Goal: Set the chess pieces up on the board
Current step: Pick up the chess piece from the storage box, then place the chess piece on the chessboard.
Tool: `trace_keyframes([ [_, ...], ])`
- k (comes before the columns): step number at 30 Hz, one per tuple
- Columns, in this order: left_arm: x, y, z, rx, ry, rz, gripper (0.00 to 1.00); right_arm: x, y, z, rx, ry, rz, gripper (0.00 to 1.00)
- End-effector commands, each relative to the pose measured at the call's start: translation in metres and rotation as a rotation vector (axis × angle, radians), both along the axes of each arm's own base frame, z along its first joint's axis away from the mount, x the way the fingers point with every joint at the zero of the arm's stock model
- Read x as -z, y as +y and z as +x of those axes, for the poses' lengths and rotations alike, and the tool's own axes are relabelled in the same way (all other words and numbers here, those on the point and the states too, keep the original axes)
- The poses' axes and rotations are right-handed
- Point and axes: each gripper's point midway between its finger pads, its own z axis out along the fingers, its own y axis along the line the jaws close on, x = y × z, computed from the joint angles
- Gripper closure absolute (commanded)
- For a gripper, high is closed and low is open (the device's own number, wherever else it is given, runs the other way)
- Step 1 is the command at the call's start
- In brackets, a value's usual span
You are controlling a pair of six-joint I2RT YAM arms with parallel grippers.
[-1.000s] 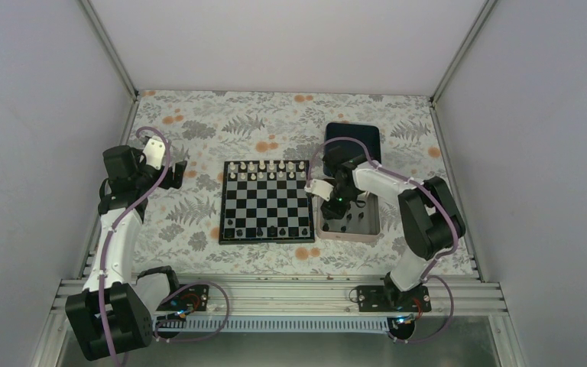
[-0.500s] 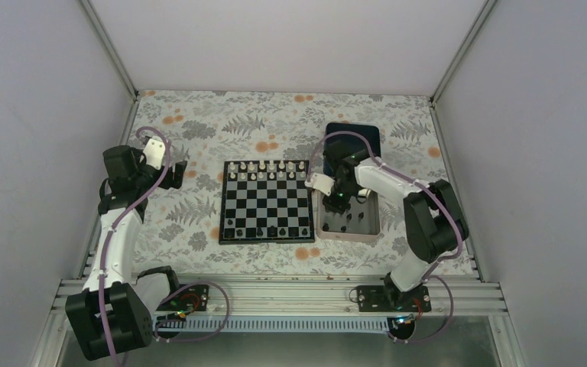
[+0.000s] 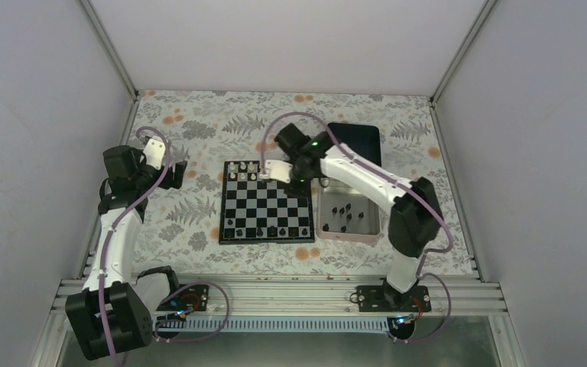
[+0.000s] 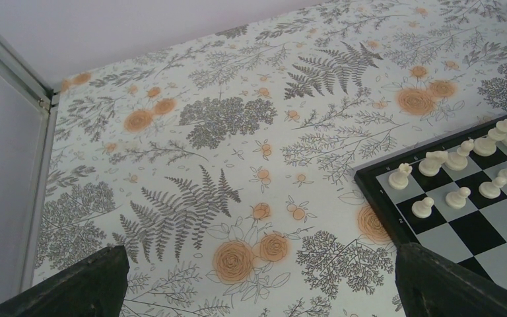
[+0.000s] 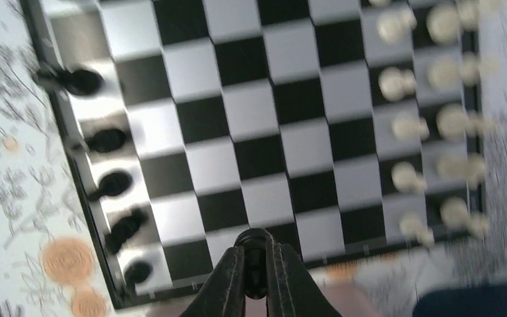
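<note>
right gripper: [image 5: 255, 256] pinched tight on a tiny black chess piece [image 5: 255, 263], you can see it dark between the fingertips. too blurry to say which piece it is.
what changed: a second ago that gripper was half open down over the silver tray [image 3: 348, 235]. since then it snapped closed and swung left, and now it hangs over the far right part of the chessboard [image 3: 267, 200].
meaning for the task: looks like the pick worked and this is the carry step. my guess is the piece wants a spot on the near side, where seven black pieces [image 3: 274, 229] already stand along the near row with one gap between them.
still to go: several more black pieces [image 3: 344, 214] lie in the silver tray, so not close to done imo.
white pieces: [image 3: 243, 170] fill the two far rows, right by the wrist. that's the crowded bit, a low move there could knock them.
open room: middle rows of the board are bare, so a path toward the near row looks free.
edges: silver tray's rim sits just beside the board's right border, dark blue tray [image 3: 363, 138] behind it.
left gripper: [image 4: 261, 249] spread wide, holding nothing, parked over the floral tablecloth [image 4: 224, 172] off the board's far left corner, well apart from the action.
</note>
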Motion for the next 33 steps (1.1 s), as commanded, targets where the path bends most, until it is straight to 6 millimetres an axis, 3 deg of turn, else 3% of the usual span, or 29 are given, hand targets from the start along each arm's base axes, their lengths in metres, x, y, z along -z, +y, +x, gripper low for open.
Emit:
trace_keyframes([
  [1, -0.004, 0.0, 0.001, 0.003, -0.019, -0.005, 0.0, 0.006, 0.047, -0.018, -0.138, 0.012, -0.017, 0.93],
  [9, -0.004, 0.0, 0.001, 0.003, -0.019, -0.005, 0.0, 0.039, 0.121, -0.04, -0.293, -0.022, -0.046, 0.92],
  [13, -0.004, 0.0, 0.001, 0.003, -0.021, -0.004, 0.0, 0.055, 0.142, -0.04, -0.326, -0.036, -0.06, 0.92],
  [20, -0.005, 0.0, 0.001, 0.005, -0.025, -0.004, 0.0, 0.079, 0.158, -0.04, -0.352, -0.032, -0.089, 0.92],
  [33, -0.006, 0.0, 0.0, 0.005, -0.029, -0.003, 0.0, 0.084, 0.164, -0.06, -0.391, 0.021, -0.088, 0.92],
])
